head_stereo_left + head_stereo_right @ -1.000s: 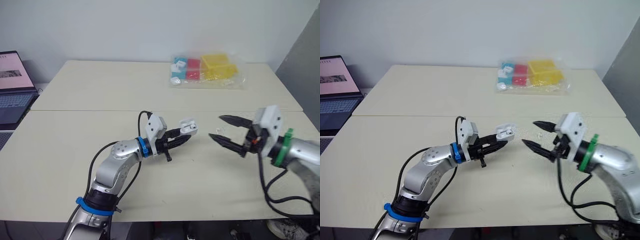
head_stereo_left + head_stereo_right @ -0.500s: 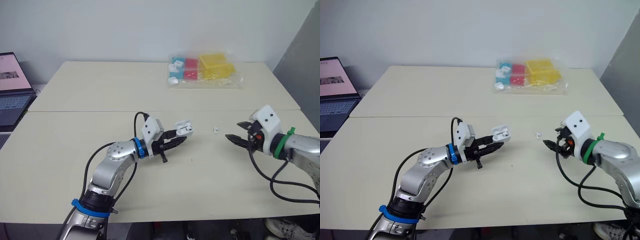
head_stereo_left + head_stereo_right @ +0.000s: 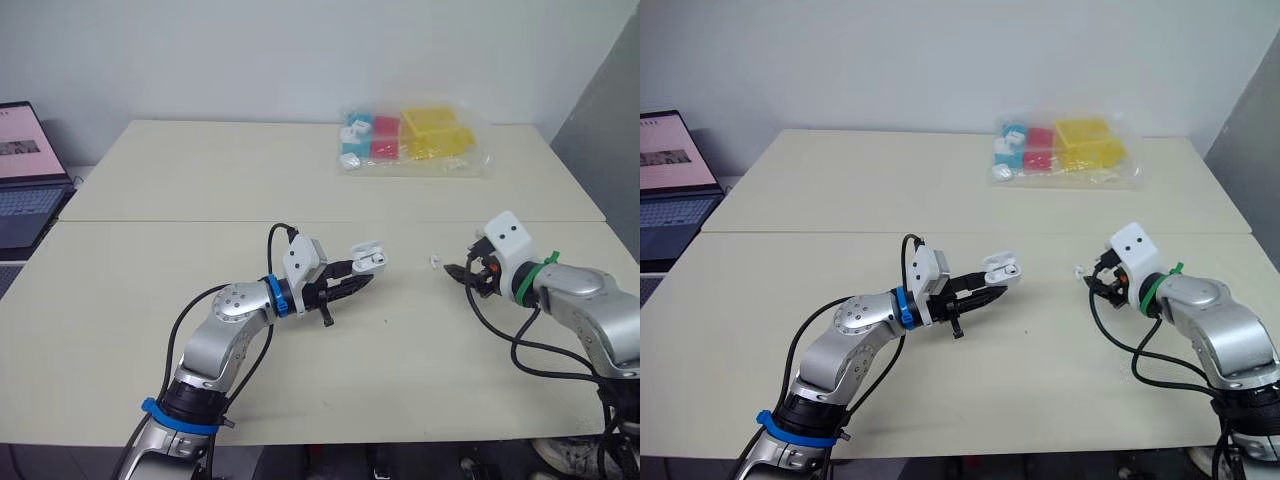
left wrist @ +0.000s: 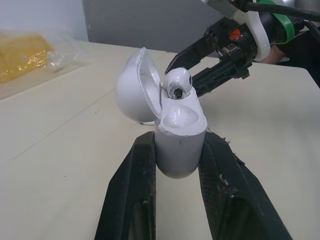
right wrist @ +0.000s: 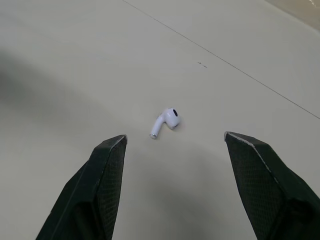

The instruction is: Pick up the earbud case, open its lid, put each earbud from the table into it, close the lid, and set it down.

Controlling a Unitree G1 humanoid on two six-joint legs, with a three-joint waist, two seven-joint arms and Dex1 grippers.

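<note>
The left hand [image 3: 355, 275] is clamped on the lower body of the white earbud case [image 4: 179, 142], held off the worktop [image 3: 200, 180] with its lid [image 4: 132, 87] swung open and one earbud [image 4: 177, 84] seated inside. The right hand [image 5: 175, 136] has its fingers spread wide, and the second earbud [image 5: 165, 121] lies on the worktop just ahead of the gap between them, touching neither.
</note>
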